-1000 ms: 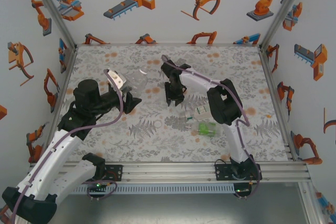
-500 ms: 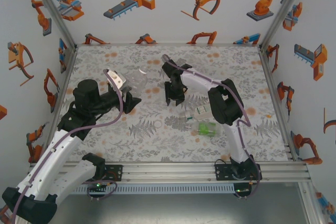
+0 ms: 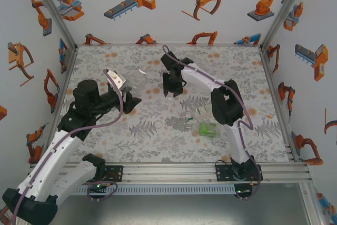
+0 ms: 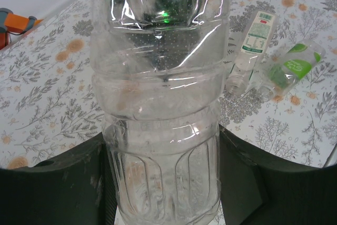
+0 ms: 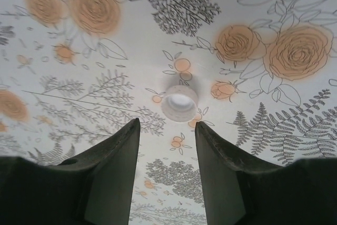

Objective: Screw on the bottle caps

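The bottle caps (image 3: 158, 125) are, as far as I can judge, not yet screwed on. One lies loose on the desk (image 3: 105, 140) just below the middle of the top view. A white cap (image 5: 179, 103) sits open side up at the centre of my right wrist view.

My left end effector (image 4: 160, 140) is pinching a clear bottle (image 4: 160, 93) by its ribbed body, one finger (image 4: 63, 183) against each side. The bottle fills the middle of that frame. I cannot see its neck, so I cannot tell whether it is capped.

In the upper right of the same view a labelled bottle (image 4: 254, 38) and a green bottle (image 4: 290, 67) lie on their sides just beside each other. Their necks are too small for me to say if they are capped. I take it most of the job is left.

My right end effector (image 5: 166, 127) is partly open and holds nothing. It points down at the desk in the upper middle of the top view. The white cap rests on the desk just beyond its fingertips, in line with the gap between them and slightly toward the right-hand finger, touching neither. It is well apart from the clear bottle.
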Available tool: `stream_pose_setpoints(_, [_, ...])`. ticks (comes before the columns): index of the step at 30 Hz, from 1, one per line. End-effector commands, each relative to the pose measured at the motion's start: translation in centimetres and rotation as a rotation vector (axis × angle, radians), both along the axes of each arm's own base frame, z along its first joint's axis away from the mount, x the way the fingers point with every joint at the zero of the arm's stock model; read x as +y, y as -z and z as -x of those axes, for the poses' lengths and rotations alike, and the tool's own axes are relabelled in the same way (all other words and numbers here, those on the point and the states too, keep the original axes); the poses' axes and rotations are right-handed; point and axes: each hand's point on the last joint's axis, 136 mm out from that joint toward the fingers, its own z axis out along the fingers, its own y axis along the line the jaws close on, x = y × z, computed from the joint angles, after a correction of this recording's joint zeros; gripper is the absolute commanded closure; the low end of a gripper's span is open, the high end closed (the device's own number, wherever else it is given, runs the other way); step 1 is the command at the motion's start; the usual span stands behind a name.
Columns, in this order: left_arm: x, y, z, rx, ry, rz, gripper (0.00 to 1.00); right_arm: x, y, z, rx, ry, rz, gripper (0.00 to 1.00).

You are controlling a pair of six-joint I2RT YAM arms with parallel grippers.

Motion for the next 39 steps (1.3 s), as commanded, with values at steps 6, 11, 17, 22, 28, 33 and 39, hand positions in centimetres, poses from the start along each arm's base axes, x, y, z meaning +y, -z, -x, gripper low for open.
stream_pose_setpoints(6, [0.0,-0.5,0.2,0.001,0.007,0.026,1.00,-0.1,2.0,-0.2,0.046,0.001,0.051,0.54])
stream_pose_setpoints(11, [0.1,-0.5,0.2,-0.001,0.003,0.027,1.00,-0.2,2.6,0.0,0.060,-0.002,0.059,0.55])
stream_pose_setpoints(17, [0.1,-0.3,0.1,0.002,0.003,0.026,1.00,-0.4,3.3,0.2,0.073,-0.003,0.065,0.55])
stream_pose_setpoints(22, [0.2,-0.3,0.1,0.003,0.003,0.028,1.00,-0.4,3.7,0.4,0.083,-0.005,0.066,0.55])
stream_pose_setpoints(28, [0.2,-0.3,0.0,0.005,0.000,0.029,1.00,-0.5,4.4,0.7,0.098,-0.007,0.072,0.55])
stream_pose_setpoints(33, [0.3,-0.2,0.0,0.007,0.000,0.029,1.00,-0.7,5.0,1.0,0.109,-0.005,0.077,0.55])
stream_pose_setpoints(39, [0.3,-0.2,0.0,0.009,0.001,0.031,1.00,-0.7,5.5,1.2,0.117,-0.004,0.079,0.57])
